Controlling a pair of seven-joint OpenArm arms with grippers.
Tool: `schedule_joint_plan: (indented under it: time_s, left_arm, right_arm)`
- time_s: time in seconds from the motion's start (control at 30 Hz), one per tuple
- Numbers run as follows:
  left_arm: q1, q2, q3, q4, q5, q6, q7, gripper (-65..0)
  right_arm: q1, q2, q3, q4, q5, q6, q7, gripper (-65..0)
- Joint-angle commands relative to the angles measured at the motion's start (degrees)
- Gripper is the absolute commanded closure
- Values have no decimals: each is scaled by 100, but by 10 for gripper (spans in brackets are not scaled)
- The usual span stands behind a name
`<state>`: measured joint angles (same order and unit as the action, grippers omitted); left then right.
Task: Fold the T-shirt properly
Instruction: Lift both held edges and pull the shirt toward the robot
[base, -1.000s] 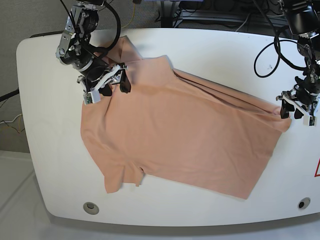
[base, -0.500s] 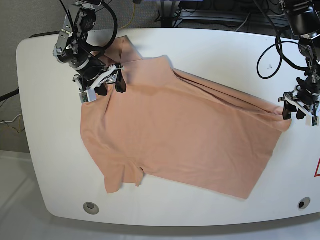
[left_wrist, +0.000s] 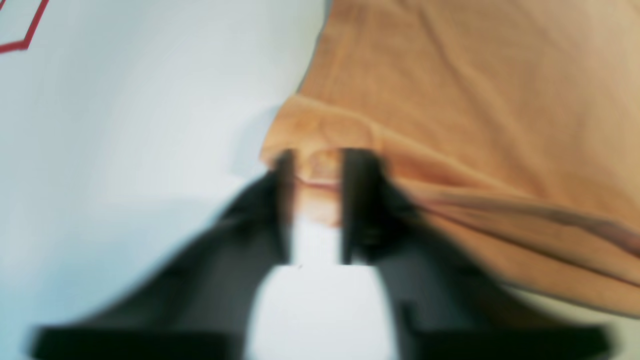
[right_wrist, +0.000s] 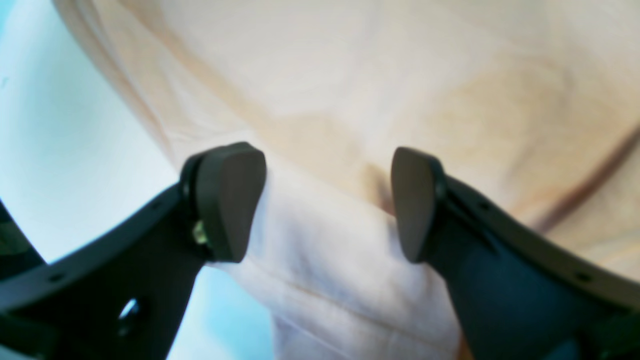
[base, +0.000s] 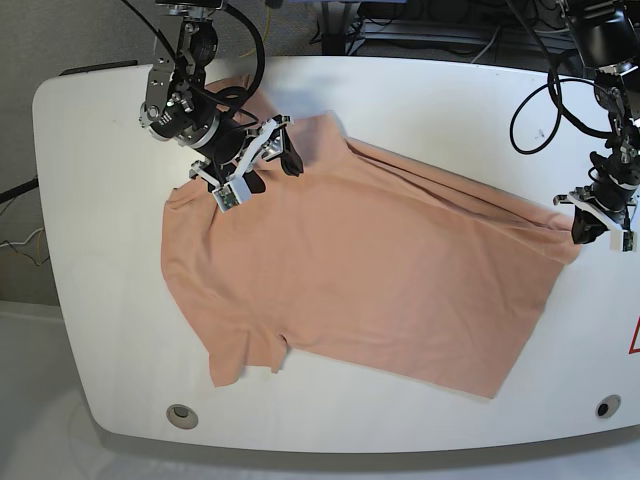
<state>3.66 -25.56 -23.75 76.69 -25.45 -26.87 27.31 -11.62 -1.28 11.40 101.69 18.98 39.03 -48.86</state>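
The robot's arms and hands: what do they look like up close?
Both arms are dark metal with loops of black cable running along them. The right hand has white brackets and two black fingers with smooth, rounded pads. The left hand looks the same, white brackets with black fingers, blurred in its wrist view.

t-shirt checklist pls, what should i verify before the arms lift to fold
1. Left gripper shut on the T-shirt corner: cannot tell; the wrist view is too blurred to show whether fabric is pinched between its fingers.
2. Right gripper closed on cloth: not ok; its jaws stand wide open over the fabric.
3. Right gripper placed at a shirt edge: ok; it hovers over the edge by the far sleeve.
4. Shirt lying flat: not ok; folds run from the left gripper's corner.
5. Shirt fully on the table: ok.
6. How much fabric the left gripper holds: cannot tell; the view is blurred.
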Motion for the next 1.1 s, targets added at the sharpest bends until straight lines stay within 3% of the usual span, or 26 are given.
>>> schedule_joint_plan:
  time_s: [0.0, 0.07, 0.13, 0.27, 0.47, 0.7, 0.73, 1.07]
  left_arm:
    - [-66, -136, -18, 129, -82, -9, -161, 0]
    - [-79, -122, 17, 146, -73, 24, -21, -1]
    - [-63, -127, 37, 162, -57, 26, -6, -48]
    - [-41, -137, 48, 201, -20, 51, 57, -221]
    - [-7, -139, 15, 168, -23, 53, 173, -319]
    - [-17, -144, -4, 149, -32, 56, 204, -337]
    - [25, 64, 76, 134, 9, 81, 315, -330]
    - [34, 205, 58, 134, 27, 81, 315, -330]
  right_arm:
    - [91, 26, -45, 209, -37, 20, 142, -406]
    - [280, 88, -140, 208, -490, 70, 261, -383]
    - [314, 134, -133, 227, -568, 95, 256, -354]
    - [347, 233, -102, 277, -649, 97, 246, -296]
    - [214, 215, 141, 274, -524, 97, 202, -281]
    - [-90, 170, 607, 394, 19, 60, 201, -324]
    - [41, 203, 526, 429, -171, 5, 47, -316]
    - [173, 203, 535, 904, -162, -12, 20, -316]
